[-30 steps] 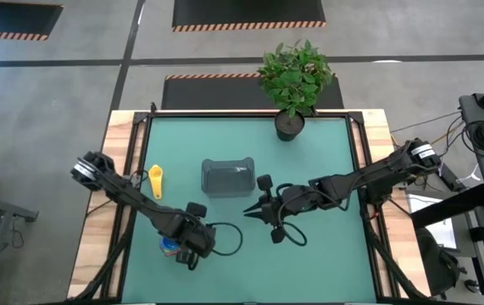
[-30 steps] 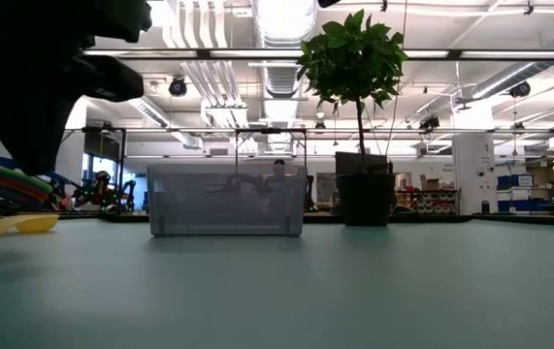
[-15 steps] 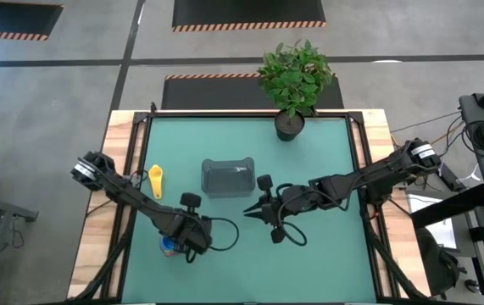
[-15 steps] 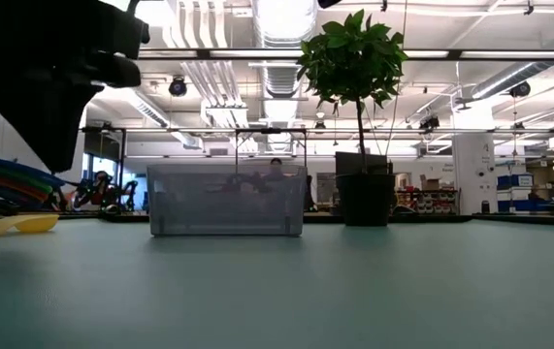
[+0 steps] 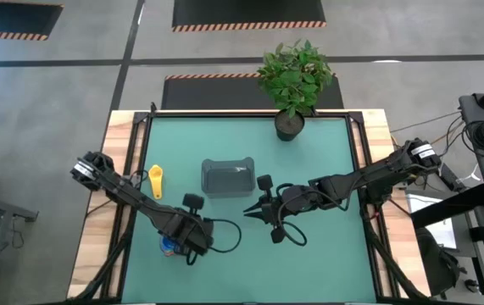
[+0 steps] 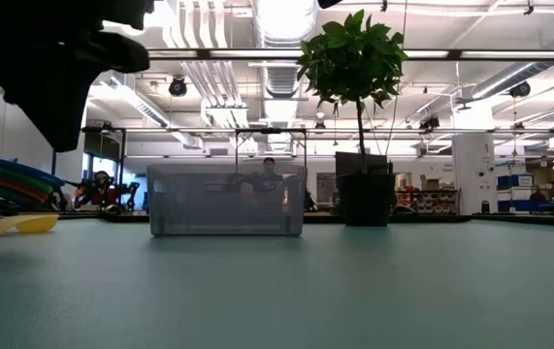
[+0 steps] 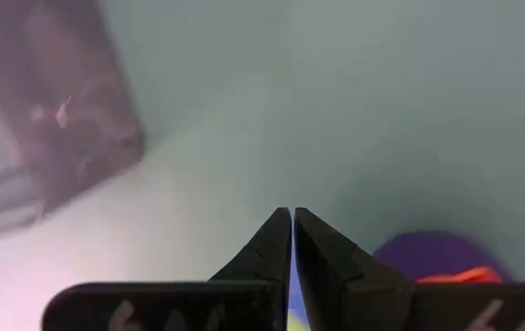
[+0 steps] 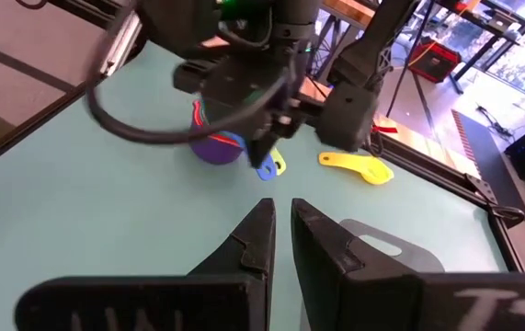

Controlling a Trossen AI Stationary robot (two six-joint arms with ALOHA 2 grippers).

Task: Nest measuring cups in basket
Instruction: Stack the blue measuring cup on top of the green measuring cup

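My left gripper point(image 5: 192, 252) hangs with fingers pressed together, empty, over the stacked measuring cups point(image 5: 169, 246) near the table's front-left. The yellow cup point(image 5: 156, 180) lies lengthwise, left of the basket point(image 5: 228, 177). My right gripper point(image 5: 251, 211), nearly closed, points leftward.

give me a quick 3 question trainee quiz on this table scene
1. True or false: the yellow cup lies inside the basket.
2. Which sits nearest the left gripper? A) plant pot B) stacked cups C) basket
3. Fill in: the right gripper has its fingers ____ with nothing between them.

Key
1. False: it lies on the table, beside the basket.
2. B
3. shut
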